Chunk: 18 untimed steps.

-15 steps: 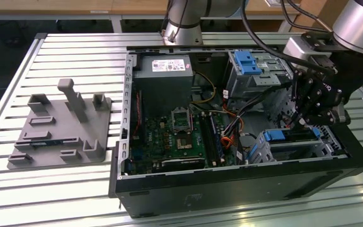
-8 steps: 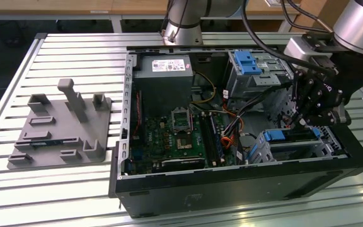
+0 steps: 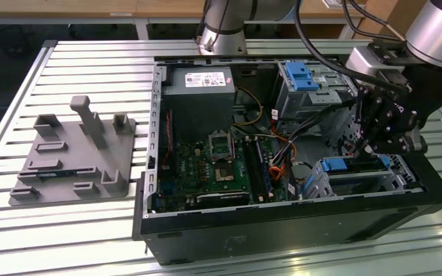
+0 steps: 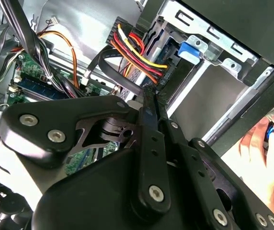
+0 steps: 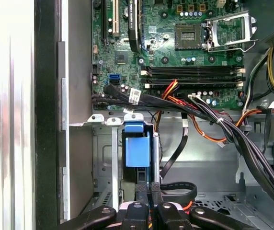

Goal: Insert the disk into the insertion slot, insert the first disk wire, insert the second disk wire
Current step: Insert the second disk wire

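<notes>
Inside open computer case (image 3: 298, 221), near front corner: gripper (image 5: 149, 188) fingers pressed together over disk (image 5: 137, 152) seated in insertion slot (image 3: 393, 175); wires (image 4: 137, 52) alongside.

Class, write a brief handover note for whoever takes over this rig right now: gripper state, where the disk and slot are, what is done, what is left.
Gripper: low inside the case, over the insertion slot, fingers shut. A flat black wire loops up to their tips; the grip itself is hidden.
Disk: seated in the slot, blue carrier showing.
Done: disk insertion, as it looks.
Wires: a red, yellow and black bundle reaches the disk's end; its seating cannot be judged. The black wire is not visibly plugged in.
Note: a person's hand is beside the case.
</notes>
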### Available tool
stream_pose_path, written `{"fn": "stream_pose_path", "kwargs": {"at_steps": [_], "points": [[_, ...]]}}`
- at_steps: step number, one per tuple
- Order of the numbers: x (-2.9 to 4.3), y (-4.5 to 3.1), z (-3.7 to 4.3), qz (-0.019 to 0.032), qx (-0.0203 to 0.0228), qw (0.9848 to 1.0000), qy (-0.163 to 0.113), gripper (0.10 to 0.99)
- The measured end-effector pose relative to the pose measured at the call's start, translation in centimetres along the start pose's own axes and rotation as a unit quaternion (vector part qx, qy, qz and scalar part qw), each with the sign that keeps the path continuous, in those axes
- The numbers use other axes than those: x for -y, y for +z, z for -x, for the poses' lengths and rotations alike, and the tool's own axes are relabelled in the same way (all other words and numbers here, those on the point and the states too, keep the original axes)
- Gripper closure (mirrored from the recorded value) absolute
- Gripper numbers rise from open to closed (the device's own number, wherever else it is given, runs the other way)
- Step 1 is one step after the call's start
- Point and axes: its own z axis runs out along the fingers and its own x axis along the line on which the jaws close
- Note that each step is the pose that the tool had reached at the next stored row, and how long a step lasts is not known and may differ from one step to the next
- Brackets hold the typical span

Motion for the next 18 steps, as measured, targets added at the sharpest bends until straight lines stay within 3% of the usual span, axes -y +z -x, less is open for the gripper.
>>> {"fn": "stream_pose_path", "kwargs": {"at_steps": [18], "points": [[0.03, 0.76, -0.16, 0.0002, -0.0001, 1.0000, -0.003, 0.941]]}}
